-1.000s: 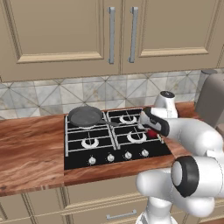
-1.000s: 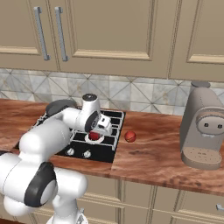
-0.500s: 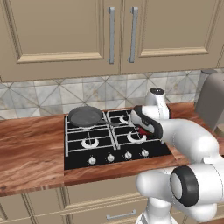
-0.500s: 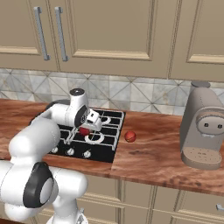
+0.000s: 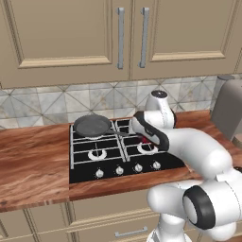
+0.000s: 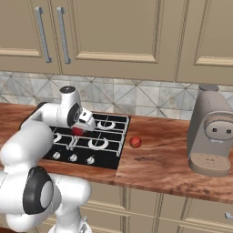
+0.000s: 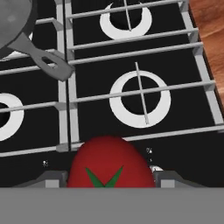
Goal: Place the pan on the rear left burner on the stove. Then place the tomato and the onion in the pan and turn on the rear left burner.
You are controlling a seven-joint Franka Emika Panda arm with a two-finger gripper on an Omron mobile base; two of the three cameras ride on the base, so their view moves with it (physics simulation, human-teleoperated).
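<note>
- Pan [image 5: 92, 125] already seated on the rear left burner [image 5: 92, 126] of the stove [image 5: 118, 163], handle [image 7: 50, 64] pointing right toward the middle of the cooktop; first step judged done.
- Pan empty, dark floor bare; a sensible order, since a seated pan gives a fixed target for the food.
- Tomato [image 7: 110, 162] clamped between the two finger tips of the gripper [image 6: 78, 131], jaws fairly wide only because the fruit fills the gap; green stem mark facing the hand camera.
- Carried clear above the grates rather than dragged, over the right half of the stove, with a white burner ring directly beyond it in the hand view.
- Pan up and to the left in the hand view, only its edge and handle showing; tomato well apart from it, so transfer judged under way, not finished.
- Small reddish-brown round thing [image 6: 135, 142] lying on the wooden counter [image 6: 168, 159] just right of the stove, probably the onion; untouched.
- Front knobs [image 5: 127, 169] untouched too.
- Arm reaching forward from the base, forearm slanting down across the cooktop's right side, wrist bent so the hand looks down and back over the burners.
- Next move likely a swing left and back, with a low release inside the rim to keep the round fruit from rolling out.
</note>
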